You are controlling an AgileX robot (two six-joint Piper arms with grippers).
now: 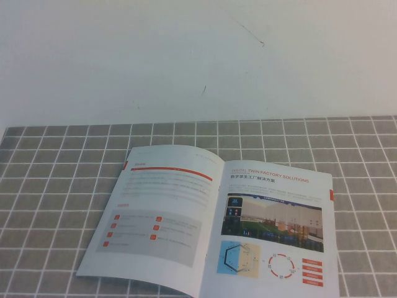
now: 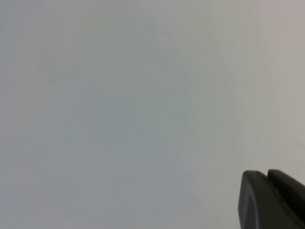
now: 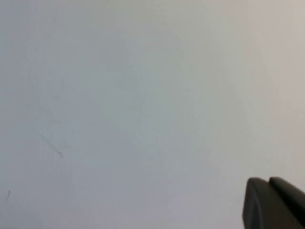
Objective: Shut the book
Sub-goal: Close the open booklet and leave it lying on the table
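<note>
A pale wall [image 1: 186,56] fills the far half of the scene. Below it lies a grey tiled tabletop [image 1: 49,186]. A thin book [image 1: 211,217] rests open and flat on it, with two glossy printed pages showing. Neither pincer appears near it. The book lies well apart from both and out of their cameras' sight. The left pincer [image 2: 271,202] shows only as a dark corner against blank wall, and so does the right pincer [image 3: 274,205]. Whether either is released or clenched cannot be told. The book looks light, floppy and slick, likely to slide if pushed. The best hold seems to be the outer edge of the left page [image 1: 155,211], lifted and folded over the spine [image 1: 214,230].
</note>
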